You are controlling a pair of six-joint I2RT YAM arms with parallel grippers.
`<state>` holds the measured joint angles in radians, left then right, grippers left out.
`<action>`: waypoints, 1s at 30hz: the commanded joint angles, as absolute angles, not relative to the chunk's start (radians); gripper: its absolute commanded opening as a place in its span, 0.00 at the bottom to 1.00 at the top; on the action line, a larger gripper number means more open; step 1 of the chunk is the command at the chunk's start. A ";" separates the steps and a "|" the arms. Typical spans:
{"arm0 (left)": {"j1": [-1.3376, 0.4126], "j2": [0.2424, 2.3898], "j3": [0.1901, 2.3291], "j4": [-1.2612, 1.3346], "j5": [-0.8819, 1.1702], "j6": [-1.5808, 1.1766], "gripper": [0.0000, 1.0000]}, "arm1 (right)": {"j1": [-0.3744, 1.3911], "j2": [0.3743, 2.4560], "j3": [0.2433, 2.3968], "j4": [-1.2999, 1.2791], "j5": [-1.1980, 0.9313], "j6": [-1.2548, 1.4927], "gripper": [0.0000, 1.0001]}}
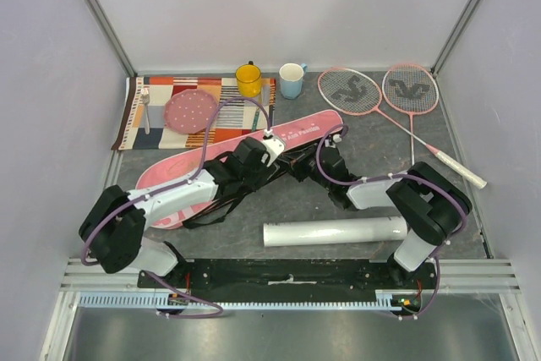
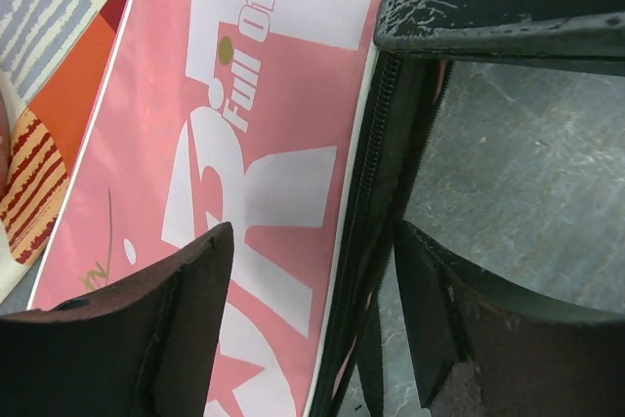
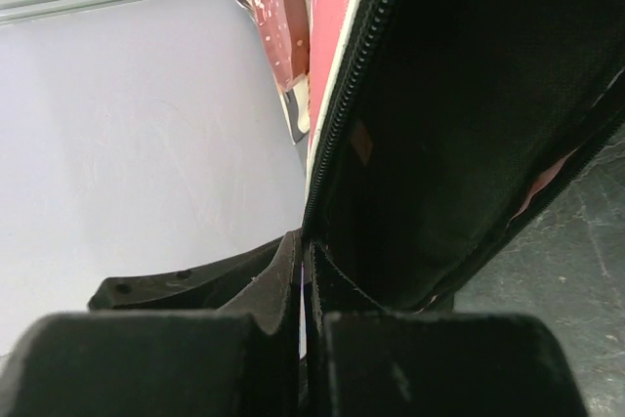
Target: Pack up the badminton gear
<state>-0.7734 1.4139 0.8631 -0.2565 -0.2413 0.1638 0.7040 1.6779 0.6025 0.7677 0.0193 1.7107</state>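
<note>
Racket bag [image 1: 308,131] being pinched open by right gripper [image 3: 305,251]; left gripper [image 2: 312,266] gaping over its zip; rackets [image 1: 351,89], tube [image 1: 334,232] lying unpacked.

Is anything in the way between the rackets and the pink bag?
Yes: the right tool and its arm lie between the rackets and the pink bag. The right tool pinches the bag's edge there and may crowd the opening.
</note>
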 commanded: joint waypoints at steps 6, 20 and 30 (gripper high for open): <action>-0.792 1.517 0.899 -0.138 -0.442 0.209 0.50 | 0.703 1.594 0.641 0.770 0.025 1.779 0.00; -0.756 1.512 1.225 -0.605 -0.264 0.022 0.02 | 0.634 1.011 0.623 0.134 -0.020 1.007 0.98; -0.687 1.617 1.558 -0.876 0.038 -0.061 0.02 | 0.583 1.038 0.656 0.046 -0.129 1.059 0.98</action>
<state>-0.6998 1.5887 1.4414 -0.7460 -0.1108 0.0071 0.5785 0.9878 0.6350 0.1200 -0.1009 1.0817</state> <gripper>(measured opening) 0.123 0.976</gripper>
